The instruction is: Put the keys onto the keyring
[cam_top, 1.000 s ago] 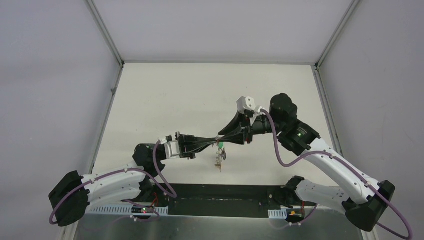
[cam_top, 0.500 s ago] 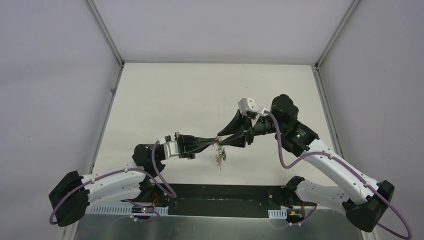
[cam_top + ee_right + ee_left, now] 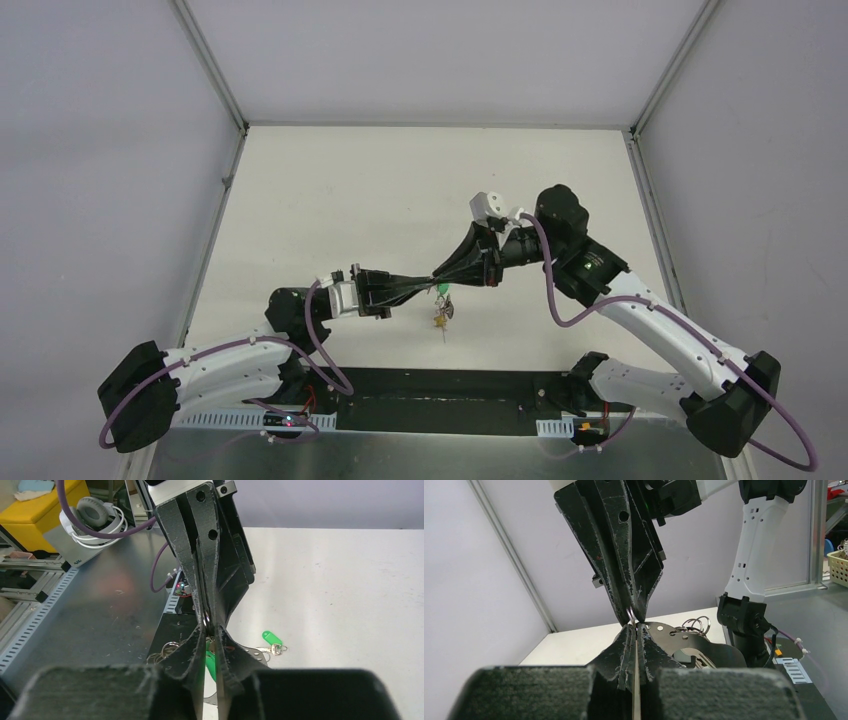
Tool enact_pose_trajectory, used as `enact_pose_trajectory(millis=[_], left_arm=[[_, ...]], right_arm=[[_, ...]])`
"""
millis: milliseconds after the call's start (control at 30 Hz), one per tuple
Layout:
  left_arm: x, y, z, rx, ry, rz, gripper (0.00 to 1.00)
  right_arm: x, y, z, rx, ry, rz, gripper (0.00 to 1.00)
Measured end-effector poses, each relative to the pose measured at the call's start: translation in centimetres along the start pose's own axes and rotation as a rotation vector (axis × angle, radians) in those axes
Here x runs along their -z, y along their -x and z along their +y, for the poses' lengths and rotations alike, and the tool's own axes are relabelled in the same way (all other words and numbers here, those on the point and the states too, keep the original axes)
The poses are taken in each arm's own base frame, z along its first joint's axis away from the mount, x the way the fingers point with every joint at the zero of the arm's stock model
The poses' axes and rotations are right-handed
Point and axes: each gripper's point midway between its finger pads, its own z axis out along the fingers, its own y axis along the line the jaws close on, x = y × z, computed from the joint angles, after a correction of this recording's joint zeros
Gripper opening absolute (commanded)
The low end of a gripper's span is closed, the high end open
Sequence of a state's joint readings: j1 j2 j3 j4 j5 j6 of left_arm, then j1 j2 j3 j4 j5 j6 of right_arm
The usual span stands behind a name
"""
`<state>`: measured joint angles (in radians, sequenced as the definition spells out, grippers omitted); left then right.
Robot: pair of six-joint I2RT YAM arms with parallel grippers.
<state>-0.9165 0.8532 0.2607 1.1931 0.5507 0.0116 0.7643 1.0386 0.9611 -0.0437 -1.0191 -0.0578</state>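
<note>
Lying on table (image 3: 350, 580), green-capped key (image 3: 270, 638); keyring (image 3: 630, 615) pinched aloft; headphones (image 3: 92, 514) offside

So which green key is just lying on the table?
The green-capped key flat on the white table, off by itself. The other green cap is up in the air, showing between the fingers of the right gripper.

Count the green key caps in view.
2. One green-capped key lies on the table; a second green cap shows low between the fingers of the right gripper. More may be hidden behind the grippers.
</note>
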Motion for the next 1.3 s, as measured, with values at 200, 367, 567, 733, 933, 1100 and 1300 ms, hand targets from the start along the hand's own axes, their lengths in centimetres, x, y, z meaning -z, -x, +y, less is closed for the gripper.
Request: enact_pose_trajectory(millis=[200, 367, 567, 733, 933, 1100, 1300], left_arm=[[0.0, 0.2, 0.0, 0.001, -0.001, -0.006, 0.07], [0.5, 0.6, 0.2, 0.000, 0.026, 0.003, 0.34], [1.0, 1.6, 1.0, 0.019, 0.083, 0.078, 0.37], [0.6, 0.1, 1.2, 0.053, 0.077, 0.204, 0.38], [0.5, -4.3, 0.9, 0.133, 0.038, 0.386, 0.34], [0.7, -6.4, 0.0, 0.174, -0.011, 0.466, 0.04], [0.9, -6.8, -0.6, 0.178, -0.044, 0.485, 0.00]], right_arm=[[0.0, 0.3, 0.1, 0.011, 0.008, -0.006, 0.00], [0.0, -0.4, 0.1, -0.008, -0.004, 0.023, 0.00], [0.7, -1.6, -0.5, -0.068, -0.068, 0.123, 0.00], [1.2, -1.6, -1.3, -0.081, -0.125, 0.223, 0.00], [0.7, -3.3, -1.0, -0.083, -0.135, 0.391, 0.00], [1.1, -5.6, -1.2, -0.096, -0.156, 0.506, 0.00], [1.3, -6.2, -1.0, -0.095, -0.158, 0.538, 0.00]])
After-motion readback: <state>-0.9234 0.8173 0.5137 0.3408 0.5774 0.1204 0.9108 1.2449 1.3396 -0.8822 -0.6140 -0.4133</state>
